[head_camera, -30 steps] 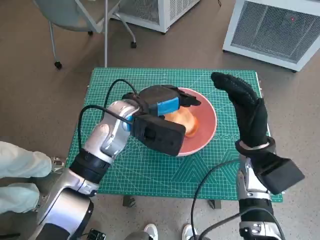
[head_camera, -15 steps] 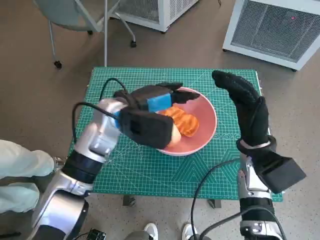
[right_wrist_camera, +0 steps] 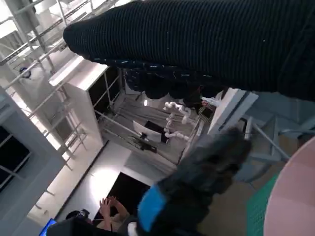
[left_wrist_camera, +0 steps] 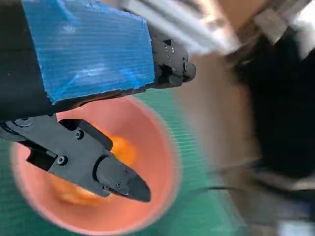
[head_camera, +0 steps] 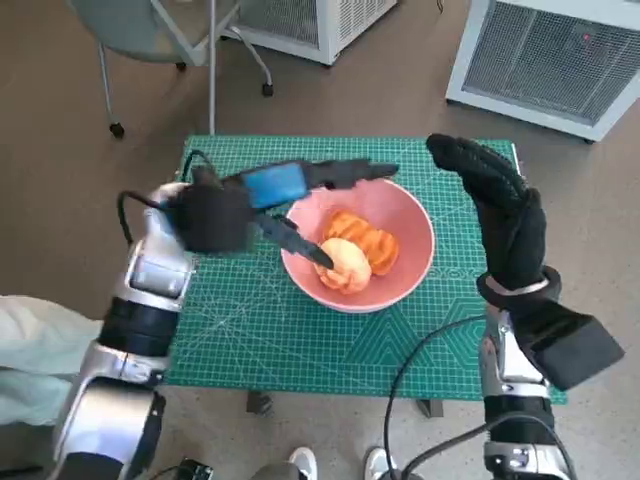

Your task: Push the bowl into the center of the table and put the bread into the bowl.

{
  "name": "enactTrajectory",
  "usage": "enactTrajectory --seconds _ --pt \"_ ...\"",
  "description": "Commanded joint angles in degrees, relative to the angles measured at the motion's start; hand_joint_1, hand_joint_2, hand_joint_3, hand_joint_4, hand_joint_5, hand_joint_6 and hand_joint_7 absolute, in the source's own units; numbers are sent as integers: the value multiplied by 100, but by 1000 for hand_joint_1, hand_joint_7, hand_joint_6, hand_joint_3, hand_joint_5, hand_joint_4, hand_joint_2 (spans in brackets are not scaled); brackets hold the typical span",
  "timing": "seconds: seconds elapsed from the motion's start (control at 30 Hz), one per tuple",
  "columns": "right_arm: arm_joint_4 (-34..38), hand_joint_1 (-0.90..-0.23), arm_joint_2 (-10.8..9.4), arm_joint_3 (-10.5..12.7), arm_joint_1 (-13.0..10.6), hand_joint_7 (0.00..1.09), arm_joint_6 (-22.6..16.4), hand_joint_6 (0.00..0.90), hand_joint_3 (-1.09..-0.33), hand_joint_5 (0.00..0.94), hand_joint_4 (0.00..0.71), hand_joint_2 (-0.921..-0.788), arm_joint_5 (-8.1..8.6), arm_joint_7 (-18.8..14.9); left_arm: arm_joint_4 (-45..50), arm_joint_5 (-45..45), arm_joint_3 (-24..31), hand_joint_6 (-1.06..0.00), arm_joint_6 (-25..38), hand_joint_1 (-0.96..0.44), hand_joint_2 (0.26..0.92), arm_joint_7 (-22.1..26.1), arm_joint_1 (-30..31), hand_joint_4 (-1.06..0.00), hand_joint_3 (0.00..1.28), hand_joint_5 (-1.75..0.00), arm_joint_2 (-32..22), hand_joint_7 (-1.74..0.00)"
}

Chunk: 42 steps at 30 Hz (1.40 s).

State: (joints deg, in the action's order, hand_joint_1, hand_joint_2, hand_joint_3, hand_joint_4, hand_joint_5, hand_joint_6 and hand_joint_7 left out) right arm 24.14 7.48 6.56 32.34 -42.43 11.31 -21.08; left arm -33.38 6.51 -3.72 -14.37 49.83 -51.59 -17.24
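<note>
The counter (head_camera: 260, 340), covered by a green cutting mat, fills the middle of the head view. On it, a little toward 3 o'clock of the mat's centre, sits the pink bowl (head_camera: 405, 215), and the orange-brown bread (head_camera: 355, 248) lies inside it, resting on the bottom.

At 9 o'clock of the bowl the left hand (head_camera: 275, 195) hangs over the mat with its blue-taped back up. Its fingers (head_camera: 345, 172) are spread apart: some reach over the bowl's rim at 12 o'clock, another points down toward the bread, and nothing is held between them. The left wrist view shows the same gap, with the bowl (left_wrist_camera: 157, 162) and bread (left_wrist_camera: 120, 147) below.

At 3 o'clock of the bowl the gloved right hand (head_camera: 500, 215) stands upright above the mat's edge, flat and empty, clear of the bowl.
</note>
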Motion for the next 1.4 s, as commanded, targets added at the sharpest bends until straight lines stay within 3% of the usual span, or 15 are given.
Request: enactTrajectory --seconds 0.03,0.3,0.53,0.8,1.4 --pt "-181 -732 104 13 -137 400 237 -1 -768 6 138 -921 -99 124 -358 992 743 -180 -973 -512 873 -186 351 1 31 1 784 -43" --pt "-467 -732 243 29 -123 410 396 -1 -768 6 141 -921 -237 240 -230 1259 1130 -207 -1345 -643 919 -887 633 -54 168 -19 1164 -60" --pt "-622 -733 362 74 -110 416 482 -1 -767 6 143 -921 -251 297 -337 1349 1313 -223 -1762 -625 921 -1079 780 -66 199 -19 1329 -73" --pt "-618 -727 361 69 -51 429 517 -1 -765 7 147 -921 -256 383 -536 1155 1361 -199 -2418 -636 921 -1448 846 -55 340 -7 1428 -70" --pt "-634 -733 319 -9 12 438 711 -1 -765 4 147 -921 -288 549 -510 1119 1215 -158 -2458 -655 921 -1596 941 -39 382 0 1466 -57"
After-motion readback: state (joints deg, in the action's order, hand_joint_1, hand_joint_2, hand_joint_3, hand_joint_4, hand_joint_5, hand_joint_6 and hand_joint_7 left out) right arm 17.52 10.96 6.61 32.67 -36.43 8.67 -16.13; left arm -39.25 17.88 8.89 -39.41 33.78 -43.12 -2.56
